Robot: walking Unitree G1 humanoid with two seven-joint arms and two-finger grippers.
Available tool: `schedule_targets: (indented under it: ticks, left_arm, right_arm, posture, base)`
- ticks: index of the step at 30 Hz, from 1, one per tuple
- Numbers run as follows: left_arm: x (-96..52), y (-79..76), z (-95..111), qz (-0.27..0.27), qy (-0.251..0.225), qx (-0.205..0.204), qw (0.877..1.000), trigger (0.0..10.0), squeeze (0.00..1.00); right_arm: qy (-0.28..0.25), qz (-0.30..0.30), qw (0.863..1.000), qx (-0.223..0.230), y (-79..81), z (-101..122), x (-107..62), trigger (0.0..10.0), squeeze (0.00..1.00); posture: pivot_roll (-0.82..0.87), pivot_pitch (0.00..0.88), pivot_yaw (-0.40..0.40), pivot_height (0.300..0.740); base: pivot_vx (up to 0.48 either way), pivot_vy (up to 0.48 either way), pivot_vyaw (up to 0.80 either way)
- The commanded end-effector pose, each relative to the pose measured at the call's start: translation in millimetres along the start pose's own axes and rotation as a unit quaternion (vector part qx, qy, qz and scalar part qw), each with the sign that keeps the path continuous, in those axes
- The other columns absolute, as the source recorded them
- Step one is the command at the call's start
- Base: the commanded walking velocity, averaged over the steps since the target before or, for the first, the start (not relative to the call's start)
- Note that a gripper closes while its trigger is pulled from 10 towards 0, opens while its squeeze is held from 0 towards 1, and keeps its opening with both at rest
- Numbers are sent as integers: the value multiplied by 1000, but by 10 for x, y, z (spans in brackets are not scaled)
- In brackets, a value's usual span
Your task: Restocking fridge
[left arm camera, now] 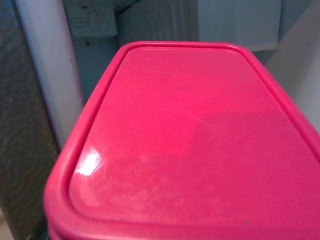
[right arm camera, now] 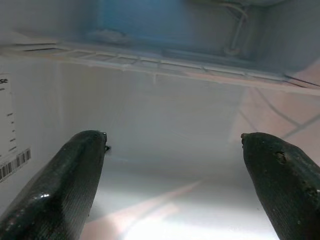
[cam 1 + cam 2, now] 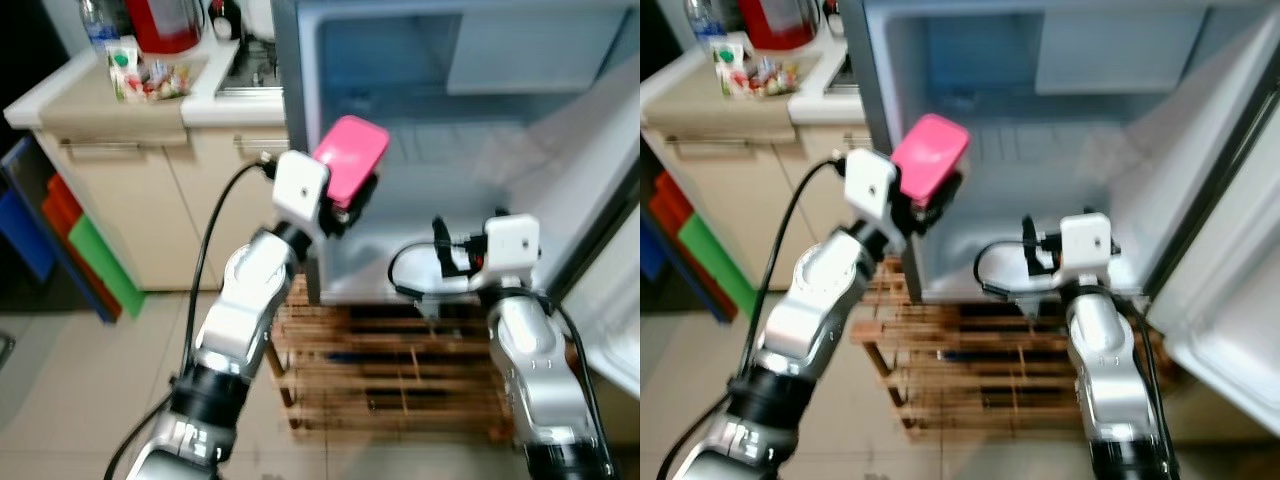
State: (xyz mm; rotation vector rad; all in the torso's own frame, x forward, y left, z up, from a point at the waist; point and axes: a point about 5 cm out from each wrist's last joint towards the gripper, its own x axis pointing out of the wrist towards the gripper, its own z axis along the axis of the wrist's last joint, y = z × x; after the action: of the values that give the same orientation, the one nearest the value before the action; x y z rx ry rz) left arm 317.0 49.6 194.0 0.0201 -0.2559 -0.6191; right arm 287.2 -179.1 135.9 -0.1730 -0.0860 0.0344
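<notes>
My left gripper is shut on a pink lidded container, held up at the left front edge of the open fridge. Its pink lid shows close up in the left wrist view, with the fridge's thermostat dial behind it. My right gripper stands open inside the fridge's lower compartment, nothing between its black fingers. A white wire shelf runs across above it. The right arm reaches in from the front.
The fridge door hangs open at the right. A wooden slatted rack sits under the fridge. To the left stands a beige counter with snack packets, a red appliance and a bottle. Coloured flat boards lean beside the cabinet.
</notes>
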Motion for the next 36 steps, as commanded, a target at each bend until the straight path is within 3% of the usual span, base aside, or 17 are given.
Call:
schedule_targets:
  ticks: [1, 9, 17, 20, 21, 28, 36]
  left_arm:
    - [-30, 159, -98, 40, 34, 0, 999, 10000, 0]
    - [-12, 129, -82, 28, 29, -10, 999, 10000, 0]
    - [19, 74, -94, 18, 33, -23, 999, 10000, 0]
    - [28, 109, -104, 36, 36, -26, 998, 10000, 0]
    - [41, 179, -139, 65, 49, -30, 996, 10000, 0]
    - [90, 415, -215, 134, 78, -61, 986, 10000, 0]
    - [257, 529, -241, 140, 86, -63, 984, 10000, 0]
  right_arm:
    - [-5, -8, 1000, -7, -55, 14, -11, 10000, 0]
    - [-2, -10, 1000, -8, -60, -7, -24, 10000, 0]
    - [-1, -10, 1000, -7, -46, -24, -44, 10000, 0]
    - [0, -10, 1000, -7, -46, -29, -51, 10000, 0]
    - [1, -10, 1000, -7, -43, -31, -59, 10000, 0]
    - [3, -10, 1000, -9, -51, -36, -86, 10000, 0]
    - [4, -7, 1000, -14, -56, -31, -100, 10000, 0]
  posture:
    - [-162, 0, 64, 740]
    - [-163, 0, 69, 740]
    - [-167, 0, 75, 740]
    - [-168, 0, 77, 740]
    - [-171, 0, 76, 740]
    - [-180, 0, 71, 740]
    - [-192, 0, 66, 740]
  base:
    - [0, 0, 0]
    - [0, 0, 0]
    - [321, -353, 0]
    - [379, -292, 0]
    - [0, 0, 0]
    - [0, 0, 0]
    - [0, 0, 0]
